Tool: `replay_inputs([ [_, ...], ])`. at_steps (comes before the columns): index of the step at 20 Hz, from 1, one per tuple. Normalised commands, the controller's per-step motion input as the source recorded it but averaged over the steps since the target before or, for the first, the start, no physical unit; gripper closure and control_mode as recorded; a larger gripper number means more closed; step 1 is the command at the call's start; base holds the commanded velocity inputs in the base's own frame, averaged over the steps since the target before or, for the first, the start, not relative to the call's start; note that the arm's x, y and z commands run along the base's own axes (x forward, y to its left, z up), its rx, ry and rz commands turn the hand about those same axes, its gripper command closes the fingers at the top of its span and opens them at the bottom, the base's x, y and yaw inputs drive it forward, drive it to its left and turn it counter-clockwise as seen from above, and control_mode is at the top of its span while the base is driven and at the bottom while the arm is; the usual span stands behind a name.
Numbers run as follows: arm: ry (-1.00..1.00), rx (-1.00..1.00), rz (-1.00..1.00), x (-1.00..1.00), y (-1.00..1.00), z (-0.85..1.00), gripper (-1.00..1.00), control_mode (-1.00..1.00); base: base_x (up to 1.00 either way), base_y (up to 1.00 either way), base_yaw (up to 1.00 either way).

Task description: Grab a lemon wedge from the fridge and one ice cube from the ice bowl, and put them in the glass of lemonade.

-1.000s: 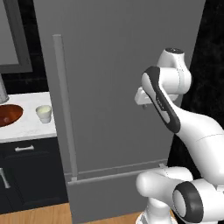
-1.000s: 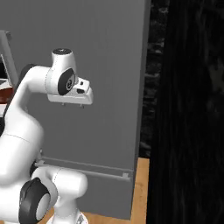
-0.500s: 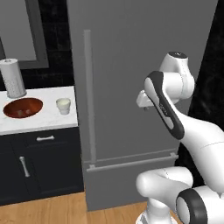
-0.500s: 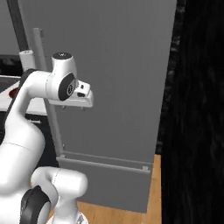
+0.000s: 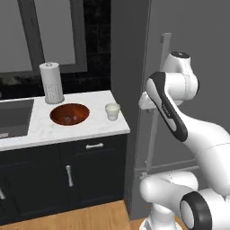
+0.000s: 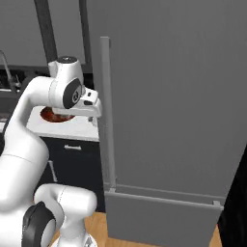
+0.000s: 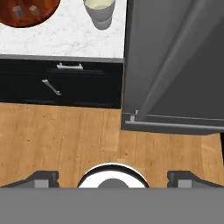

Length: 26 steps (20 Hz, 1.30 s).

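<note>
2 dark fingertips of my gripper [image 7: 112, 176] stand wide apart at the bottom of the hand view, with nothing between them; below them lies the wood floor [image 7: 65, 131]. My hand is raised in front of the fridge [image 5: 197, 54], near its long vertical bar handle [image 6: 107, 111] but not touching it, and the fridge door is shut, so I cannot see the lemon wedge. To the left of the fridge, on the white marble counter [image 5: 54, 130], sits the ice bowl [image 5: 69, 114], reddish-brown and shallow, with 2 pale ice cubes [image 7: 24, 9] visible inside it in the hand view. Just right of the bowl, apart from it, stands the glass of lemonade [image 5: 112, 111], upright. Behind the bowl stands a paper-towel roll [image 5: 51, 83]. Dark cabinets [image 5: 67, 170] with silver pulls run under the counter.
</note>
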Motion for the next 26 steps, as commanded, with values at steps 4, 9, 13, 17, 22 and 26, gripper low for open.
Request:
replay_inputs([
  [4, 0.0, 0.0, 0.0, 0.0, 0.0, 0.0, -1.0, 1.0, 0.54, 1.0, -0.1],
  [9, 0.0, 0.0, 0.0, 0.0, 0.0, 0.0, -1.0, 1.0, 0.63, 1.0, -0.15],
  [13, 0.0, 0.0, 0.0, 0.0, 0.0, 0.0, -1.0, 1.0, 0.79, 0.91, -0.19],
  [17, 0.0, 0.0, 0.0, 0.0, 0.0, 0.0, -1.0, 1.0, 0.91, 0.6, -0.2],
  [22, -0.01, -0.01, -0.03, 0.17, 0.01, -0.17, -1.0, -1.0, 0.49, 0.17, -0.08],
  [26, 0.02, 0.0, 0.0, 0.17, 0.0, -0.49, -1.0, -1.0, 0.0, 0.0, 0.0],
])
